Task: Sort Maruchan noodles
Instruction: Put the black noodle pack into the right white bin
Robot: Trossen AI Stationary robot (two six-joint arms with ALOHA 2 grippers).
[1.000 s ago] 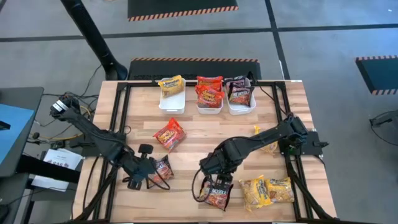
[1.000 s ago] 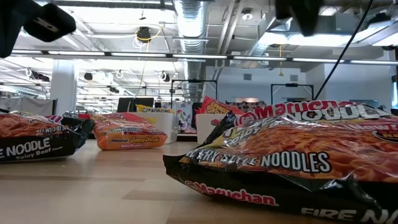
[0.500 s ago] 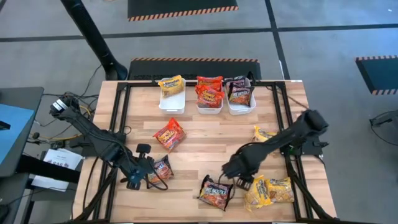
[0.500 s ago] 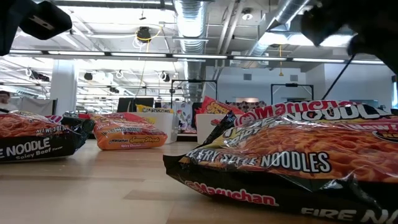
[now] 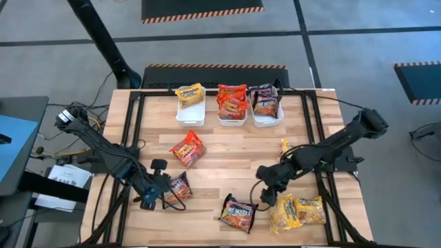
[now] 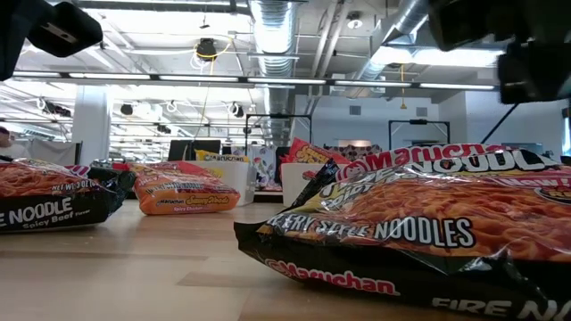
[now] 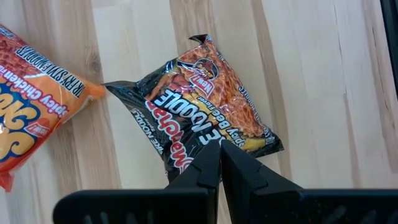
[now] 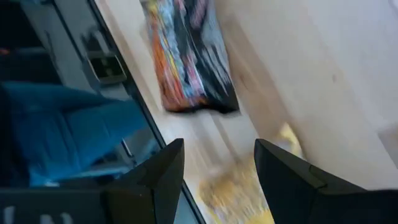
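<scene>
Left end effector (image 7: 219, 163) shut, empty, above dark packet (image 7: 205, 106), right end effector (image 8: 217, 168) apparently wide, empty.

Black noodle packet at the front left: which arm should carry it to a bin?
Left. The left gripper has its fingers shut, empty, above the black noodle packet. The right gripper, fingers open and empty, hangs over the table's right half.

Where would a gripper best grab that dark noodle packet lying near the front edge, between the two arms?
Probably from straight above, pinching a crimped end seam of the dark packet. It lies flat on the table, so the puffy middle gives little to close on. The right gripper, open, hovers just beside it, above the yellow packets.
</scene>
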